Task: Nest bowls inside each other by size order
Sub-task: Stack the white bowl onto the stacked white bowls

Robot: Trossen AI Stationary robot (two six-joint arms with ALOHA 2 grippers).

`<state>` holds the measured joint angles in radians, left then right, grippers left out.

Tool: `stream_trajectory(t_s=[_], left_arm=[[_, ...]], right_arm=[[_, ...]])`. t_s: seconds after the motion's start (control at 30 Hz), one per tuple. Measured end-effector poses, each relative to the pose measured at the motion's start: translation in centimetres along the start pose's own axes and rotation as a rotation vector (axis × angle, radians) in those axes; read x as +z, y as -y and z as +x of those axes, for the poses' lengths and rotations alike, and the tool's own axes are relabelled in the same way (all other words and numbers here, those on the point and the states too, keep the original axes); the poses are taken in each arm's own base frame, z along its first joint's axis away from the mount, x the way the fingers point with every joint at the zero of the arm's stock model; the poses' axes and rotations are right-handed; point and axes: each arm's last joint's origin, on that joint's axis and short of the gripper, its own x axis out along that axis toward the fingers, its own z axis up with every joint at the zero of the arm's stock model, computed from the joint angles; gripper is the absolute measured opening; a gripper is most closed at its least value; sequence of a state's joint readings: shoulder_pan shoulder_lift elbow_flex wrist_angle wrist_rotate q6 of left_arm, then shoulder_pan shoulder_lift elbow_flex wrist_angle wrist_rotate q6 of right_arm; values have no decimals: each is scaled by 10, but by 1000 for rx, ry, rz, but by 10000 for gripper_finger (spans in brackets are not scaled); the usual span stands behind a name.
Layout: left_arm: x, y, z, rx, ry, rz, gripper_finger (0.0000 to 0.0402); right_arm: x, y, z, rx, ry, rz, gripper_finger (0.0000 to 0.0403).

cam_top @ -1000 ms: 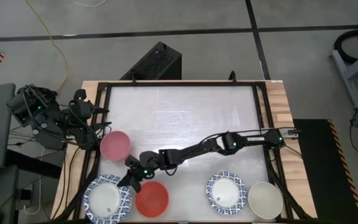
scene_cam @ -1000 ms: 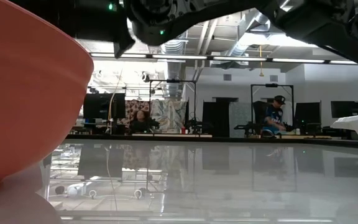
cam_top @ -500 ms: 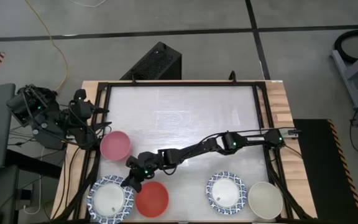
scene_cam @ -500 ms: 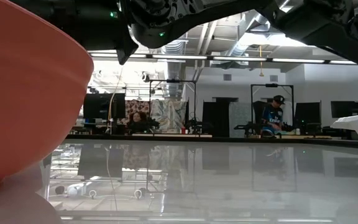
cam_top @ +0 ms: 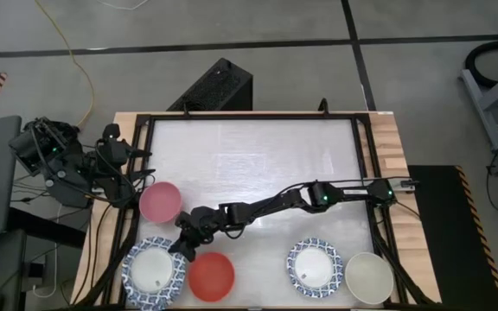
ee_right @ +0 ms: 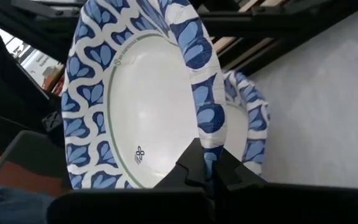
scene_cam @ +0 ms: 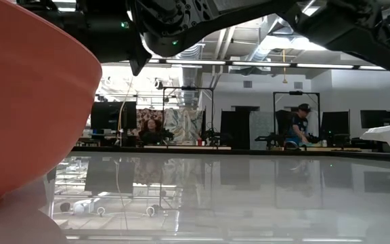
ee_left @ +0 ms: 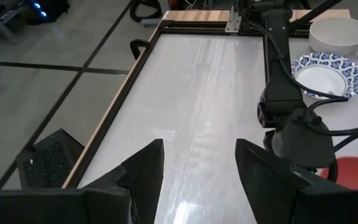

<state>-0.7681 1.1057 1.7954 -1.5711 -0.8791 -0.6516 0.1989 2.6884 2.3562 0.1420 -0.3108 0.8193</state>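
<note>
Since a second ago, the right gripper has been pulled a little farther up the table, and the blue-and-white bowl has been drawn along with it. This bowl is held by its rim, and the two dark fingers are seen pinched tight together on the blue edge in the right wrist view. The bowl is tipped up in that view, so its white middle is shown. A second blue-and-white bowl is seen just behind it, and it seems to be nested under the first one.

Just beside the right gripper, the red bowl is found. It is touching the held bowl's side, or very nearly. A little way beyond the gripper, near the table's left edge, the pink bowl is set down.

Well apart from the right gripper, back along its long arm, another blue-and-white bowl is placed. The cream-white bowl is set right beside that one.

The left gripper is kept off at the left edge of the white table. Its fingers are partly open, and nothing is held between them.

Far behind the table, in the low view, a person is seen at a desk.
</note>
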Motion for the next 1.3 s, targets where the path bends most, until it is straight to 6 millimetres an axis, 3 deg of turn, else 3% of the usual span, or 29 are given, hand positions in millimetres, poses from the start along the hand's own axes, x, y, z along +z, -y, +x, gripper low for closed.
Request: stream_trajectory(t_s=[0.17, 0.43, 0.87, 1.17, 1.3], left_arm=[[0, 0, 0, 0, 0, -12, 189], [0, 0, 0, -1, 0, -16, 189], [-1, 1, 0, -45, -37, -64, 189], [-1, 10, 3, -111, -94, -72, 189], [0, 23, 10, -146, -137, -20, 184]], right_arm=[[-3, -4, 2, -5, 15, -39, 23], [-3, -4, 2, -6, 16, -65, 82], [1, -2, 0, -1, 27, -151, 215], [18, 12, -8, 4, 20, -103, 213], [39, -4, -20, 18, 52, -149, 201]])
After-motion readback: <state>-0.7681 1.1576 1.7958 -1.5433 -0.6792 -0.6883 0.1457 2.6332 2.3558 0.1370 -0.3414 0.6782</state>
